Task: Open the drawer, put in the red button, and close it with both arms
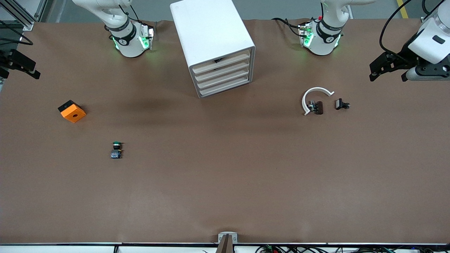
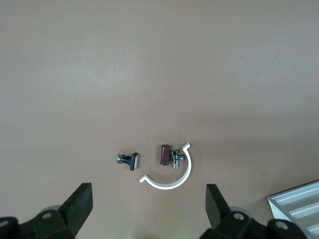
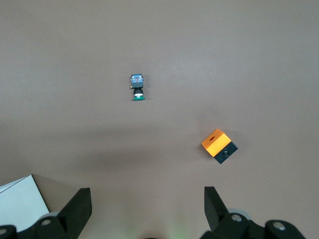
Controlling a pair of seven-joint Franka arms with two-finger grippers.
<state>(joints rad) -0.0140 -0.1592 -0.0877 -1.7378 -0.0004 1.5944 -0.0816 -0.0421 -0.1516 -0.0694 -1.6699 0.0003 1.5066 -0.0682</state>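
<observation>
The white drawer cabinet [image 1: 214, 38] stands at the back middle of the table, and all its drawers [image 1: 223, 75] look pushed in. A small dark shape shows in the slot above the top drawer. The red button shows in no view. The green-capped twin [image 1: 116, 149] lies on the table toward the right arm's end and also shows in the right wrist view [image 3: 137, 85]. My left gripper [image 1: 386, 74] hangs open and empty over the left arm's end of the table. My right gripper [image 1: 21, 66] hangs open and empty over the right arm's end.
An orange and black block [image 1: 71, 111] lies near the right arm's end, also in the right wrist view [image 3: 219, 146]. A white C-shaped ring [image 1: 314, 95] with a brown and chrome part [image 1: 317, 107] and a small black part [image 1: 341, 104] lie near the left arm's end.
</observation>
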